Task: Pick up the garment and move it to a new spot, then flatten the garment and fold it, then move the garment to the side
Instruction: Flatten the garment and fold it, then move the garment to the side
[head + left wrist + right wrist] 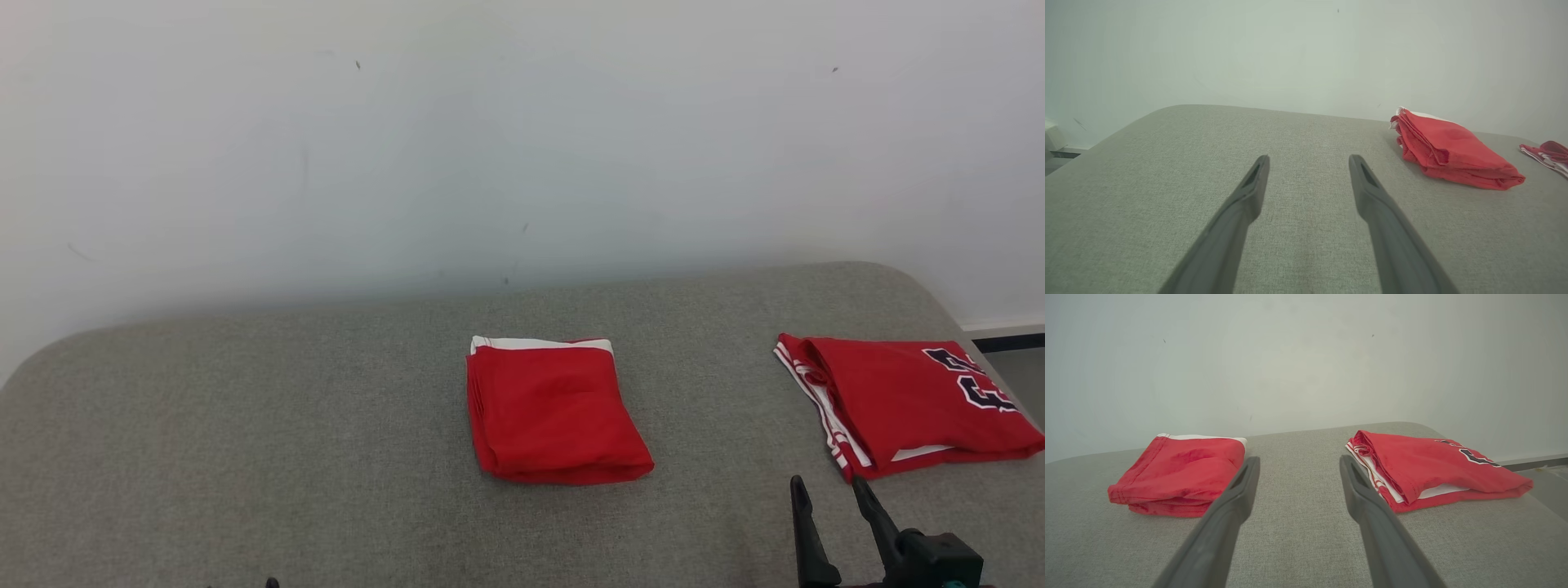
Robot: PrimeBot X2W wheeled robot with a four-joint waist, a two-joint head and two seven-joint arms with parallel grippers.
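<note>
Folded red garment, likely soft, light and apt to slump open, lies ahead-left of the right tool and ahead-right of the left tool, both spread and empty; best pinched through all layers at its near folded edge

R tool cropped btm, jersey print partial

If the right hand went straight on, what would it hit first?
Probably neither garment: the right hand aims through the gap between plain garment and lettered garment, toward the wall, though depth is unclear.
</note>
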